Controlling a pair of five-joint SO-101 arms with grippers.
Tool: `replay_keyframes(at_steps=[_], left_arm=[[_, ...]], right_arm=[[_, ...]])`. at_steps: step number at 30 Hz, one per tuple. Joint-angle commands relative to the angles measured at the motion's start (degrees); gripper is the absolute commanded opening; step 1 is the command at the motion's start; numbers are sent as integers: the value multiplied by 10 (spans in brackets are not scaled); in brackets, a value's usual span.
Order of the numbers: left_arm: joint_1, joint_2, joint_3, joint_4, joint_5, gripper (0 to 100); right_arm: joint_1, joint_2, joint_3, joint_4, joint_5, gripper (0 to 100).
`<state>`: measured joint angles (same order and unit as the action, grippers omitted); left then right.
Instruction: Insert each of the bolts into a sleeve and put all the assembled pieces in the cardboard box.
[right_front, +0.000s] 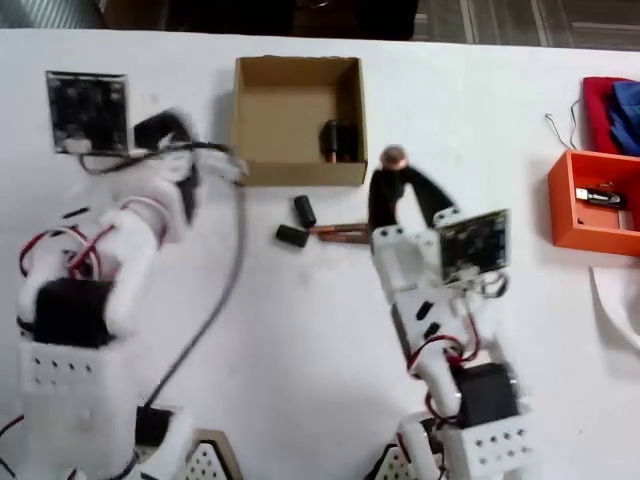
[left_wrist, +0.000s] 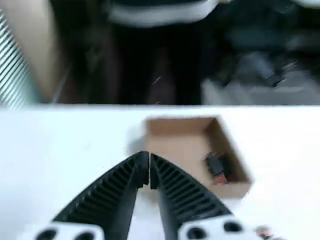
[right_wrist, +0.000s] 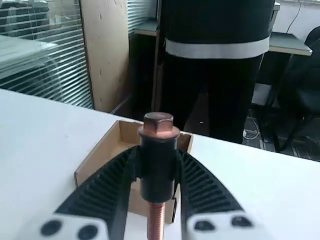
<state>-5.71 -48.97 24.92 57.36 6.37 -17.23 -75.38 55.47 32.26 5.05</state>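
Note:
The cardboard box (right_front: 262, 120) stands open at the back centre of the table, with two assembled bolts and sleeves (right_front: 338, 140) lying inside it. My right gripper (right_front: 395, 195) is just right of the box's front corner. It is shut on a black sleeve (right_wrist: 157, 167) with a copper bolt (right_wrist: 158, 125) through it, head up. Two loose black sleeves (right_front: 304, 210) (right_front: 291, 236) and two bare copper bolts (right_front: 335, 230) lie in front of the box. Left of the box, my left gripper (left_wrist: 149, 161) is shut and holds nothing; it faces the box (left_wrist: 175, 145).
An orange bin (right_front: 590, 205) and a red cloth (right_front: 608, 110) sit at the table's right edge. A grey cable (right_front: 225, 290) runs from the left arm across the table towards the front. White tabletop lies open between the two arms.

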Motion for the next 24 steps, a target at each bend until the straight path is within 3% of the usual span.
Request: replay_keyframes(at_steps=[1,7,14,19,24], left_arm=[[-121,-10,81,5,-5,38],[-244,-9,245,-53,-142,63],[-263,-6,422,-151,-261,64],[-263,-5,479,-149,-266,64],[-260,-5,524,-173,-265,64]], right_arm=[[5,123,-233,80,3,22],[2,437,-544,257,-14,22],[18,752,-856,426,-132,22],[15,887,-1000,449,-98,22],[7,996,-1083,391,-74,22]])
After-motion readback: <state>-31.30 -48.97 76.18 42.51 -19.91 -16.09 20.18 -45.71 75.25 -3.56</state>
